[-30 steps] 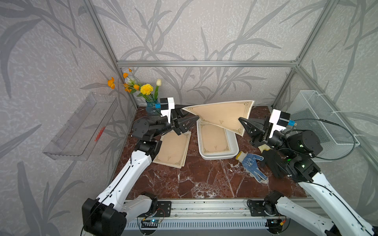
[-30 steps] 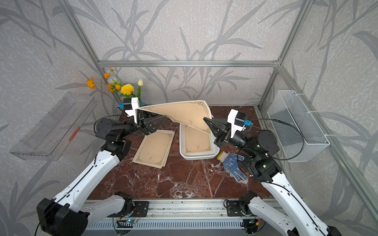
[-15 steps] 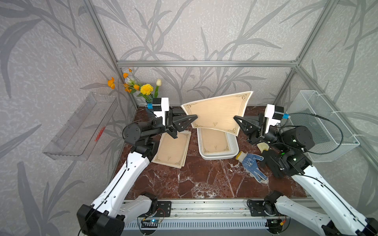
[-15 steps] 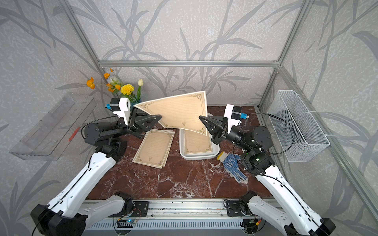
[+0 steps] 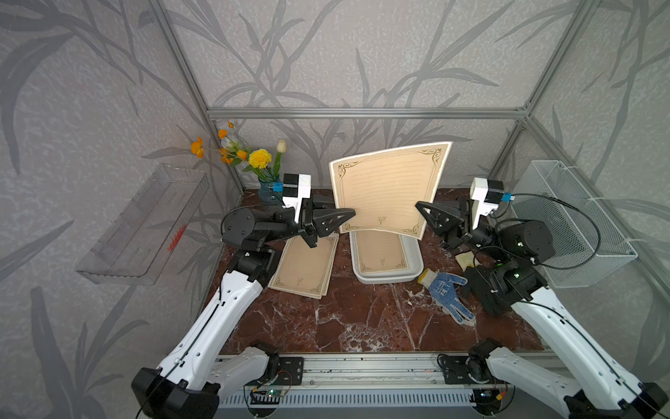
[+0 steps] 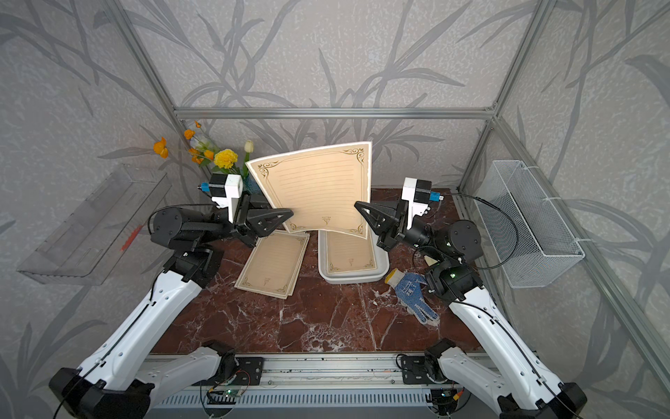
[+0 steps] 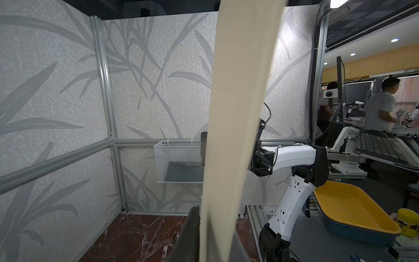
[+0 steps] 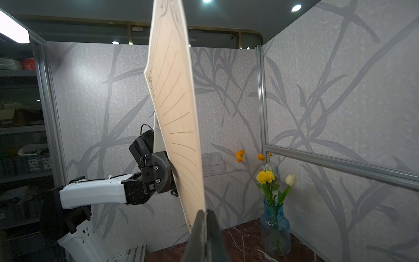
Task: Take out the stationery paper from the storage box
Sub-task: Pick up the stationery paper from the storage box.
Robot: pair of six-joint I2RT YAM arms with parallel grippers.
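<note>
Item: stationery paper (image 5: 388, 188), one sheet, upright above storage box (image 5: 384, 280); my left gripper (image 5: 351, 212) and right gripper (image 5: 419, 205) clamp its opposite edges.

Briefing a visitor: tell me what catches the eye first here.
A sheet stands upright in mid-air above the box, pinched at its sides by the left end effector and right end effector. More sheets lie on the table left of the box; a blue glove lies to its right.

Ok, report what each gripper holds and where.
One stationery sheet: left gripper pinches one long edge near the emblem end, right gripper the opposite edge.
</note>
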